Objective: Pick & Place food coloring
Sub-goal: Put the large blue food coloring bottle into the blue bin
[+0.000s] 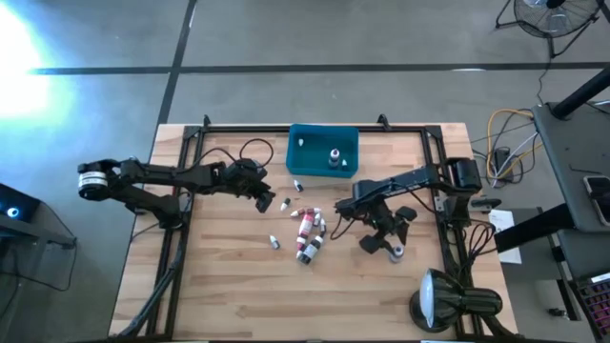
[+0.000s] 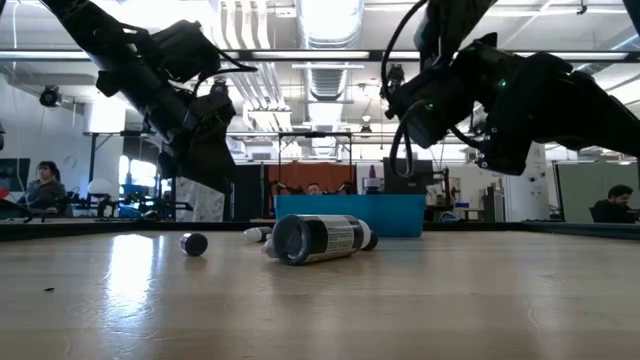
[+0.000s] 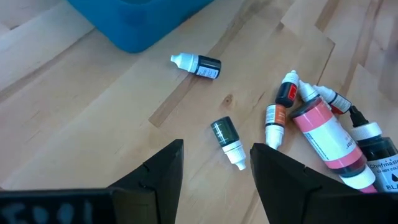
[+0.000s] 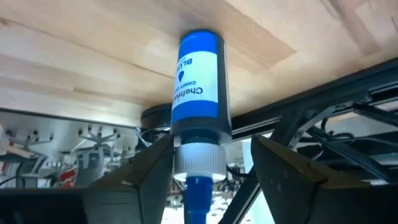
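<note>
**Blue bottle standing between parted right fingers**

We see the right gripper [image 1: 383, 246] over the table's right part, its fingers [image 4: 283, 168] spread to either side of a blue-labelled bottle [image 4: 198, 106] that stands on the wood; no finger touches it. The left gripper [image 1: 266, 201] hangs open above a dark dropper bottle [image 3: 226, 138] lying on its side. We count most food coloring bottles [image 1: 307, 233] clustered mid-table; three sit inside the teal bin [image 1: 322, 169].
</note>
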`<state>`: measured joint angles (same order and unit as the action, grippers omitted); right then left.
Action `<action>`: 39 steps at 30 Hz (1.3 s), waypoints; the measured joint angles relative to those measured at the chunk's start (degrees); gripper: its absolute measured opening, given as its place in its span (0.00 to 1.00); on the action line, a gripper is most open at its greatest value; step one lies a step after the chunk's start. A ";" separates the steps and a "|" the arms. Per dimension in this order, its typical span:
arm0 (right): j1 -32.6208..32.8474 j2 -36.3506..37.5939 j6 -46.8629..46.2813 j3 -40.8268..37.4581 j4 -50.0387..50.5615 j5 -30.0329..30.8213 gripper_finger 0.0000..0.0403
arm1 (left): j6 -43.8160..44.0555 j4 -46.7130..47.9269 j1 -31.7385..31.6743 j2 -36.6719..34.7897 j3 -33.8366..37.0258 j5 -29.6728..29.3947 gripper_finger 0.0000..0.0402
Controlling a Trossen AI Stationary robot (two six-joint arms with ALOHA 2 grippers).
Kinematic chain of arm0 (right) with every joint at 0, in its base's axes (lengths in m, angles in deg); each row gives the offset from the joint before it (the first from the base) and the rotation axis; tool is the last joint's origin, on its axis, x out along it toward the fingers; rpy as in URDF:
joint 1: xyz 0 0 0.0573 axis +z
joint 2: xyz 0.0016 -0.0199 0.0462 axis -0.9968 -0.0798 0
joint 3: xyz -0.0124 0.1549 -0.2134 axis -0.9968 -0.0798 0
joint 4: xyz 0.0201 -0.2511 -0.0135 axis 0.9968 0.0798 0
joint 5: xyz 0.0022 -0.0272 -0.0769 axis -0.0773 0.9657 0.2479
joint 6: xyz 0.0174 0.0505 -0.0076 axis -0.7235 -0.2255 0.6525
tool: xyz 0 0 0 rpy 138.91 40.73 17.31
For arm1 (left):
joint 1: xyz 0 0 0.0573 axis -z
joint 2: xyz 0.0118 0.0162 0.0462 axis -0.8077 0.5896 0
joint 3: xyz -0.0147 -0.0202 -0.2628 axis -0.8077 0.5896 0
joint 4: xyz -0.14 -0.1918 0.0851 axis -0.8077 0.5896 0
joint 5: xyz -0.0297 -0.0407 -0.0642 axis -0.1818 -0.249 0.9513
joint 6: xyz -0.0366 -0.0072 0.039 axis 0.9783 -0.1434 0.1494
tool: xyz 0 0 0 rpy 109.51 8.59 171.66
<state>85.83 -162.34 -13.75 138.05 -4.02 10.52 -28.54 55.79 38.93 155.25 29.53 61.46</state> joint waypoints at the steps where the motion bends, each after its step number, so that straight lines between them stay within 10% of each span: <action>1: 0.12 0.00 -0.20 0.16 -0.12 0.09 0.53 | -0.01 0.00 0.00 0.00 0.00 0.01 0.41; 16: 3.13 0.45 0.42 0.92 1.03 3.54 0.58 | 0.01 -0.04 0.00 0.00 0.00 -0.02 0.41; 24: 7.48 11.94 0.28 1.70 -5.70 15.85 0.58 | 0.01 -0.03 0.00 0.00 0.00 -0.02 0.41; 39: 19.47 31.58 -29.91 -10.08 -17.13 17.55 0.57 | 0.03 -0.10 0.00 0.00 0.00 -0.02 0.41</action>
<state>105.30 -130.76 -43.66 127.97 -21.16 28.07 -28.51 55.70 38.93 155.25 29.53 61.44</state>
